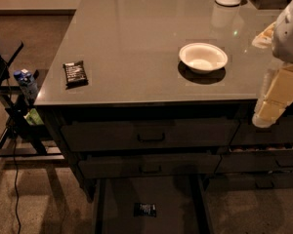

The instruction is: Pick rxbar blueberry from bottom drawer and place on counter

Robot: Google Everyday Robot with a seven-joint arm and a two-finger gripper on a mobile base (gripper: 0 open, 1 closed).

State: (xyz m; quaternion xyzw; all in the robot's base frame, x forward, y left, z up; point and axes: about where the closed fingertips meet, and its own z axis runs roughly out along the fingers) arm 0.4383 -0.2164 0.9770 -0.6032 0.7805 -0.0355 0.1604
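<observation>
One rxbar blueberry (pixel 145 209) in bottom drawer (pixel 122 204); pincer (pixel 271 108) at right.

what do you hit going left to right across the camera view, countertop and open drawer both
black-brown bar on the counter → rxbar blueberry in the bottom drawer → white bowl → gripper at the right edge

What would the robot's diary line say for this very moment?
drawer: open | blue bar: inside, untouched | end effector: right, beside counter edge | brown bar, bowl: on counter
</observation>
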